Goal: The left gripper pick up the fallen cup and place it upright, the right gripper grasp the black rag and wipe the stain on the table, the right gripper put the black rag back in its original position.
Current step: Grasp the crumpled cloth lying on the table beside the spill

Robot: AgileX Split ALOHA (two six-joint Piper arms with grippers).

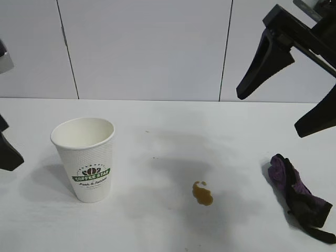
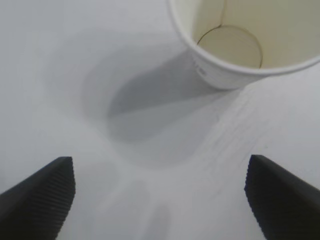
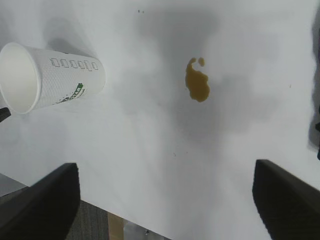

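The cup [image 1: 85,159] stood upright on the white table [image 1: 168,121], toward the left side, its open mouth up and its green logo band facing the exterior camera. The left gripper [image 2: 160,200] was beside the cup and apart from it, at the far left edge of the exterior view, where only a dark finger [image 1: 8,152] showed; from its wrist camera the two fingertips stood wide apart with bare table between them, holding nothing, and the cup's rim and pale inside [image 2: 235,40] lay beyond them. The stain [image 1: 202,193], a brown blot with a tiny drop joined at its upper edge, lay on the table near the middle, between the cup and the rag and well apart from both. The black rag [image 1: 299,195] lay bunched on the table at the right, black with purple folds, with nothing touching it. The right gripper [image 1: 286,100] hung in the air above the rag, near the upper right corner of the exterior view, its two fingers spread wide and empty. From its wrist camera the stain [image 3: 197,85] and the cup [image 3: 50,77] were both visible on the table beyond the open fingertips.
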